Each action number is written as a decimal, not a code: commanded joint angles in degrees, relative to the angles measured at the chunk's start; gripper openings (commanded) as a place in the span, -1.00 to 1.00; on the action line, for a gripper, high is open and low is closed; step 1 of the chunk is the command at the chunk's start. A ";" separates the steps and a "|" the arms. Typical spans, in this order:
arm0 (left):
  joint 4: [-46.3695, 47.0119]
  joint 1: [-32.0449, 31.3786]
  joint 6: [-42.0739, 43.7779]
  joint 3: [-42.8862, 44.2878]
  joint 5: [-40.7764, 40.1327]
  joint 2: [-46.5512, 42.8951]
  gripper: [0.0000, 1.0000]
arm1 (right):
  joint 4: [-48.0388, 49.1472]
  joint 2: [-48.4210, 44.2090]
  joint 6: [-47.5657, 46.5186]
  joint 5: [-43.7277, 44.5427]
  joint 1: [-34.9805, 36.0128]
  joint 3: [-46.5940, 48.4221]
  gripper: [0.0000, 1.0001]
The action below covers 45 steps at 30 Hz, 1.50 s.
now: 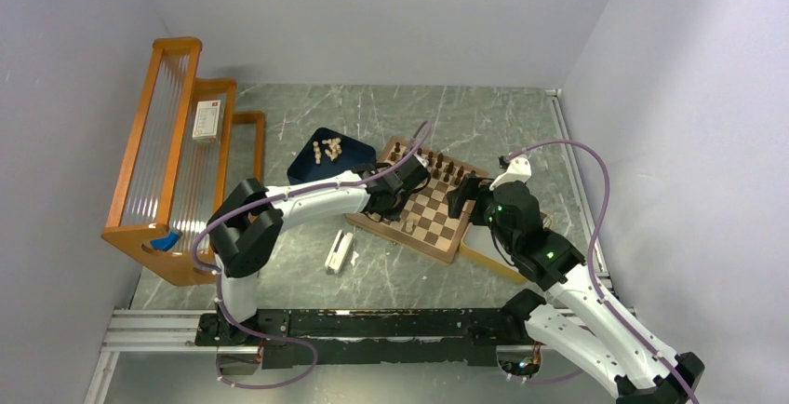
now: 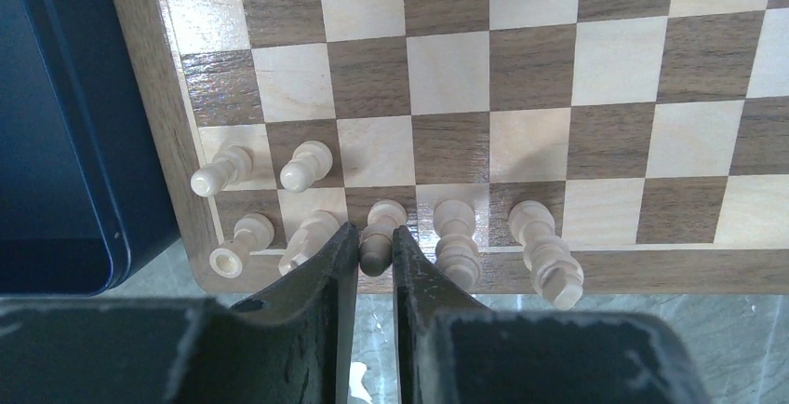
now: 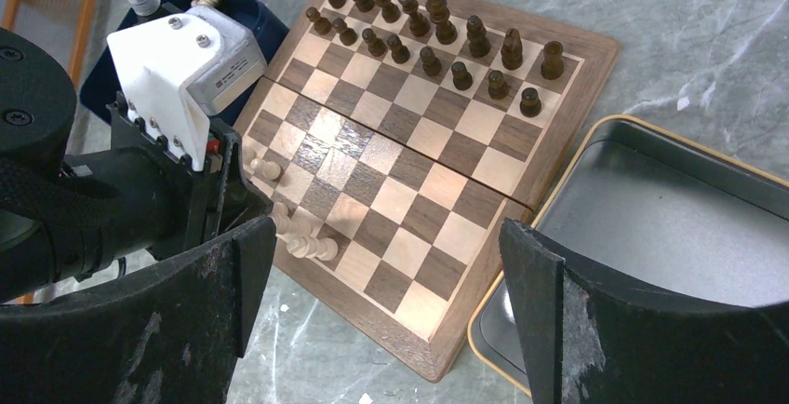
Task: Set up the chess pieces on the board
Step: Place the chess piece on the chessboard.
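Nothing is legible; the white card [image 1: 207, 118] on the wooden rack [image 1: 177, 47] at ten o'clock bears marks too small to read.

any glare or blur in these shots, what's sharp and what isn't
Left wrist: the board is sharp, with a faint sheen on its upper left squares; the left claw, shut on a pale piece, is dark and soft. Right wrist: the open right claw looms dark, the board crisp behind. Top external: even light, soft shadows, chess pieces too small to make out.
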 commanded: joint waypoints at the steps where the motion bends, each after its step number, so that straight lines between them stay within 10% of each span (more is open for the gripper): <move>1: -0.75 -0.22 0.60 2.06 -1.14 1.02 -0.55 | 1.16 -0.37 0.37 0.15 0.20 0.36 0.89; 45: 1.81 3.92 0.78 2.87 -1.06 -8.48 -0.30 | 3.53 1.30 0.05 -1.74 0.26 0.25 0.89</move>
